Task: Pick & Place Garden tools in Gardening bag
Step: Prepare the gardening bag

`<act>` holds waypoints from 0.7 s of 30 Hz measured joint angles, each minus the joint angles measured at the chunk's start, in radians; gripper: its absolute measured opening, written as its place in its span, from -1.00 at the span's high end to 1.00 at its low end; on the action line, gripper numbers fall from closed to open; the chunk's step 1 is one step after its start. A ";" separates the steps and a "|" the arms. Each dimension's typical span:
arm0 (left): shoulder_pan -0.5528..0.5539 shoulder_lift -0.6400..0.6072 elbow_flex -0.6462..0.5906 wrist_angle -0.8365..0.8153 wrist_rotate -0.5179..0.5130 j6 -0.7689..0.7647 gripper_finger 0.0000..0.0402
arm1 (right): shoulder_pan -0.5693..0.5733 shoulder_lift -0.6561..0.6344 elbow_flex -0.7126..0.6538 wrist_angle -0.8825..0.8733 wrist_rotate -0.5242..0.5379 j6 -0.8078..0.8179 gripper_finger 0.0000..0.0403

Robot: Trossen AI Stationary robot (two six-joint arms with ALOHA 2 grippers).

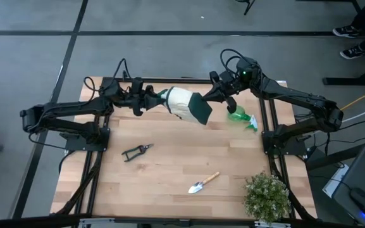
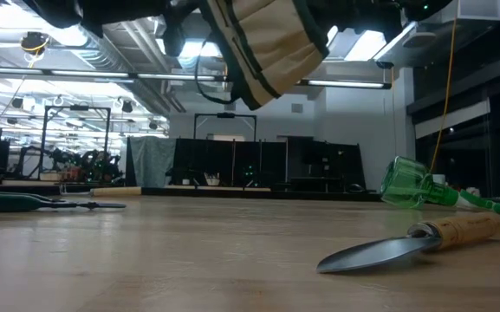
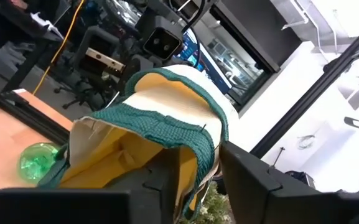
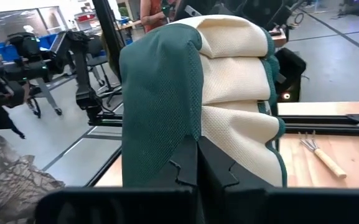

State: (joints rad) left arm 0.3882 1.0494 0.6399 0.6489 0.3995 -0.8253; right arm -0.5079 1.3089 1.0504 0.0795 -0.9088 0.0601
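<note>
Bag: gardening bag point(image 1: 185, 104) held aloft above the surface point(image 1: 169, 171), between both claws.
Left claw point(image 1: 160, 98): closing around the bag's rim.
Right claw point(image 1: 209, 96): pinching the bag's green pocket.
Spray bottle point(image 1: 240, 118): lying just right of the bag.

cream gardening bag point(image 1: 183, 103) with green trim, translucent green spray bottle point(image 1: 241, 118).

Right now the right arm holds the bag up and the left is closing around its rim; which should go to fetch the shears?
Left, probably. The left gripper is on the same side as the shears; the right gripper can keep the bag up.
</note>
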 joint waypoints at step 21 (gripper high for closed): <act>0.036 0.039 0.000 -0.146 0.102 0.031 0.99 | 0.000 0.007 0.000 -0.139 0.132 0.025 0.75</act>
State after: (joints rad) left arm 0.4239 1.0881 0.6399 0.5030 0.5020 -0.7945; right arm -0.5078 1.3155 1.0504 -0.0597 -0.7767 0.0846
